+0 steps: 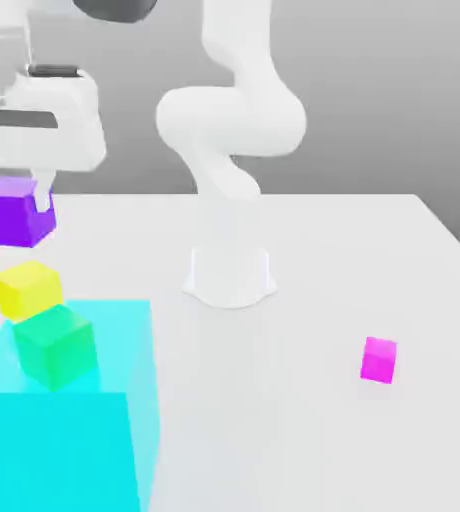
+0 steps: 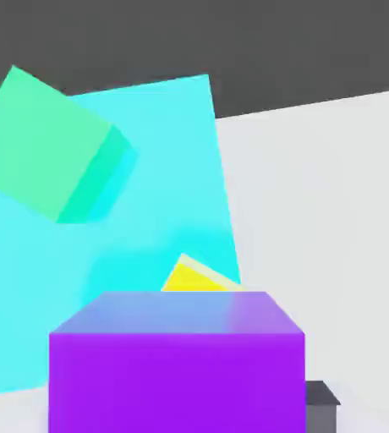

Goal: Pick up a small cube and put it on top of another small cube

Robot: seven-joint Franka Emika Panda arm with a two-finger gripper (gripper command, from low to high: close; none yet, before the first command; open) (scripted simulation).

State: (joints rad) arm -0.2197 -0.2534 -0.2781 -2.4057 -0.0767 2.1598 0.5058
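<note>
Exterior view: at the white table's (image 1: 274, 400) left side, a large cyan block (image 1: 64, 450) carries a green cube (image 1: 56, 347) by its near edge. The gripper (image 1: 10, 200) clasps a small purple cube (image 1: 6, 215) above a yellow cube (image 1: 28, 290) near the block's far edge. Best practice, if yellow is the target: centre squarely, lower gently, release only upon contact.

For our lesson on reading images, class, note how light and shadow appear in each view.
Exterior view: the cyan block looks evenly bright, its faces differing little, and the white table shows no clear cast shadows; hand view: a deeper cyan patch beside the yellow cube looks like shadow, and the purple cube's top is bluish.
</note>
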